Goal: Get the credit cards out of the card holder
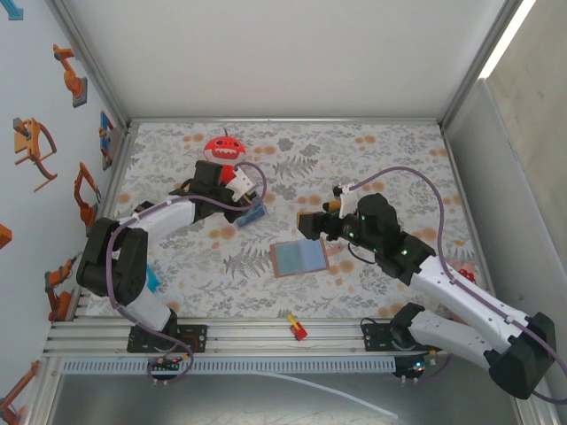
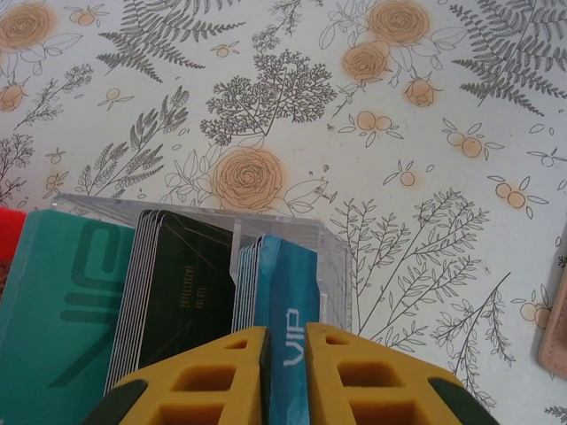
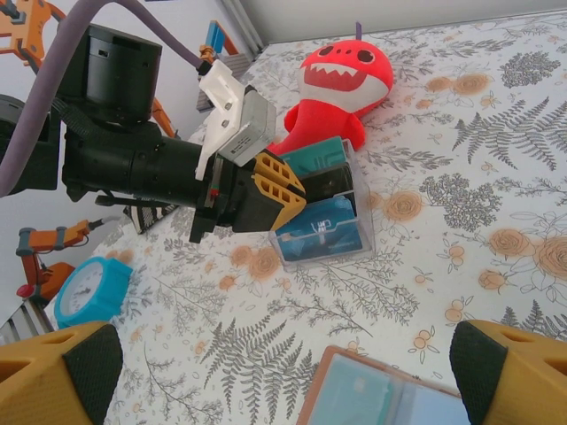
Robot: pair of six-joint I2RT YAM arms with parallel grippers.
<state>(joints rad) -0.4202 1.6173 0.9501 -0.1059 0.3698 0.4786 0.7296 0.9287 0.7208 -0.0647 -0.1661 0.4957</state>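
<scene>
Table (image 1: 390,168) bare back right — free, card holder (image 1: 299,258) flat mid-table, red plush (image 1: 223,149), left arm (image 1: 168,217) crowding left

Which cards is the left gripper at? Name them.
The blue VIP cards, rightmost in the clear box; the left gripper is opening at them, while the black cards and teal cards stand free.

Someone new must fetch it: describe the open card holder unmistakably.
On the floral-patterned table, look at the middle. The small tan-edged leather-like bifold card holder lies open flat there, pale blue-grey inside, unlike the clear plastic box of cards near the red plush toy.
</scene>
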